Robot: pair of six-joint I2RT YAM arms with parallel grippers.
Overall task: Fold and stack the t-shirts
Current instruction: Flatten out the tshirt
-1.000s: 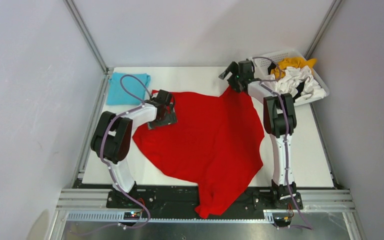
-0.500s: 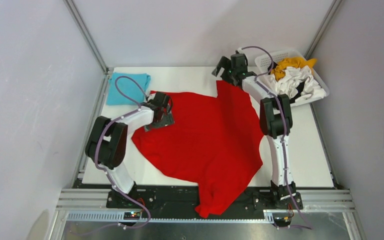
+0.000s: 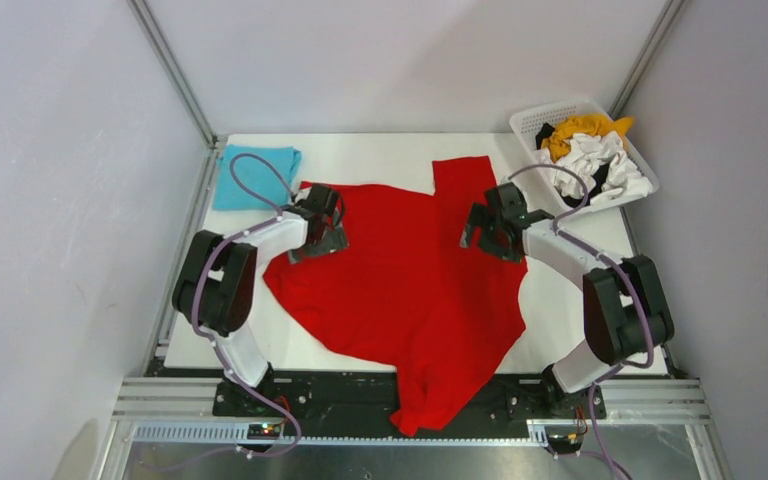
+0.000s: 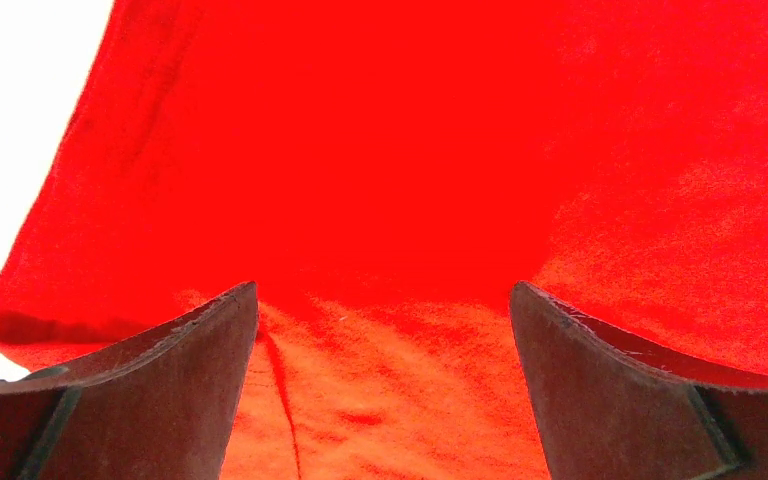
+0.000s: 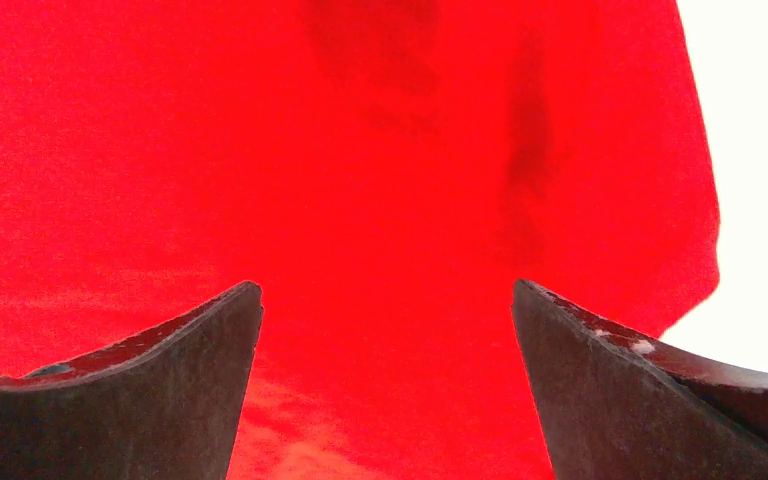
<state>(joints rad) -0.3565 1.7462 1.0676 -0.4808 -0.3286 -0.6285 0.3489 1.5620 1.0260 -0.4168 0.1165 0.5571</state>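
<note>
Right hand (image 5: pixel 387 290) is back from far edge, now over right side of red shirt (image 3: pixel 410 290). Fingers spread, hold nothing. Sleeve (image 3: pixel 460 175) it was over now lies flat on counter (image 3: pixel 380 150), far right. Left hand (image 4: pixel 384 295) spread too, low over shirt's left side, same spot as before. Shirt lies open in middle, near end hangs off near edge. Blue shirt (image 3: pixel 250 175) folded, far left. Other shirts (image 3: pixel 590 155) in basket (image 3: pixel 533 120). Spreading looks nearly done; pulling shirt farther onto counter likely next.

Most of red t-shirt (image 4: pixel 440 150) outside both wrist views
</note>
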